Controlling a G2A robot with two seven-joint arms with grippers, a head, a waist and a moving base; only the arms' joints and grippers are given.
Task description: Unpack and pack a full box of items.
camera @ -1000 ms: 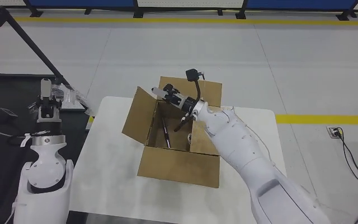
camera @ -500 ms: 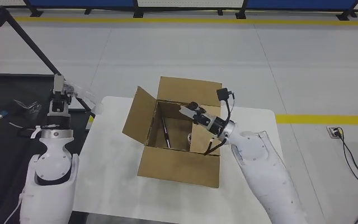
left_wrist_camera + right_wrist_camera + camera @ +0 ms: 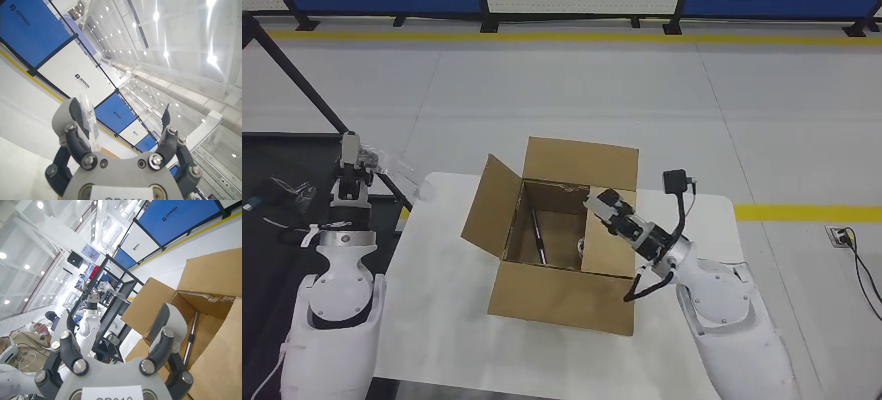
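Presently, box (image 3: 552,290): cardboard, open-topped, resting mid-surface (image 3: 442,300), with the left flap splayed outward and the rear flap upright.
Box contents: 1 slim metal rod (image 3: 538,235) with a dark end, leaning inside against the left half; a small round whitish item at the right, partly under the right flap.
Left end effector (image 3: 350,162): spread wide (image 3: 121,109); a crumpled clear plastic bag (image 3: 88,113) touching 1 finger pad, the other pad bare.
Right end effector (image 3: 604,205): spread wide (image 3: 117,313), gripping nothing, hovering over the box's right side just above the right flap.
Left arm: standing upright off the surface's left edge, well apart from the box, wrist aimed at the ceiling.
Right arm: bent at the elbow, rising from the surface's near right side, forearm angled toward the box.
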